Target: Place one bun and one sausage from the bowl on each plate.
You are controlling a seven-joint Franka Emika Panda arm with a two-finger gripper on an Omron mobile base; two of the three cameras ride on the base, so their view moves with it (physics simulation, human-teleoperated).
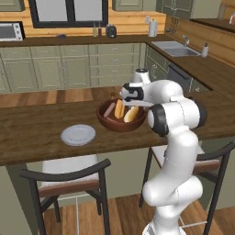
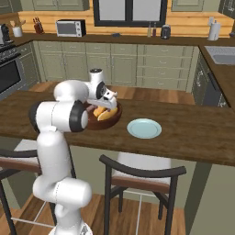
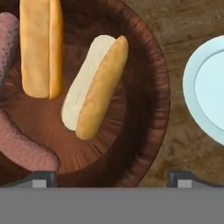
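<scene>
Fingers (image 3: 111, 178) spread wide over bowl (image 3: 151, 78), holding nothing; sausage (image 3: 26, 151) and plate (image 3: 205, 87) cut off at frame edges.

no readable text, no labels, no brands, no numbers

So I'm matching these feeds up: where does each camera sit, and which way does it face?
Left base view: behind the arm's left, facing the counter; arm at right, grey plate.
Right base view: behind its right; arm at left, blue-green plate.
Hand view: looking down past the open gripper.
All three share the bowl holding buns.
</scene>
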